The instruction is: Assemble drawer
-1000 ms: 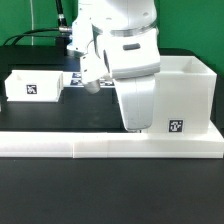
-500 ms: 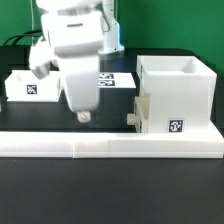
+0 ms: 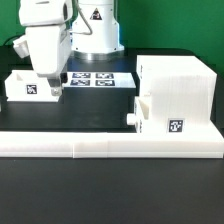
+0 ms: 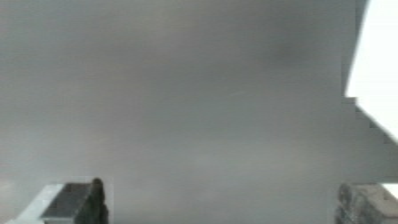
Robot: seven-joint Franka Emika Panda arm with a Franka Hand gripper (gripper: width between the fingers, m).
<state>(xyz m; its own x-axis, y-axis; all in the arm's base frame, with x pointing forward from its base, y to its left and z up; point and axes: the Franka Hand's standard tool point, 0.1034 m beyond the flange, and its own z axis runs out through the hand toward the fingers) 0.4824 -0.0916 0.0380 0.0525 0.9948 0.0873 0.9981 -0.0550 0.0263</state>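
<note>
White plastic all over the black desk (image 3: 100, 105). Got the drawer's big cube housing (image 3: 180, 90) on the exterior view's right, just behind the low border wall (image 3: 100, 147), with a knob (image 3: 133, 118) poking out of its side. One small tagged tray (image 3: 22, 86) way over left, near the marker board (image 3: 97, 78). Claw (image 3: 50, 88) right by that tray, fingers (image 4: 75, 205) spread wide, gripping nothing.

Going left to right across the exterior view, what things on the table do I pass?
A small white open-topped tray with a tag → the flat white marker board → the large white cube-like housing.
</note>
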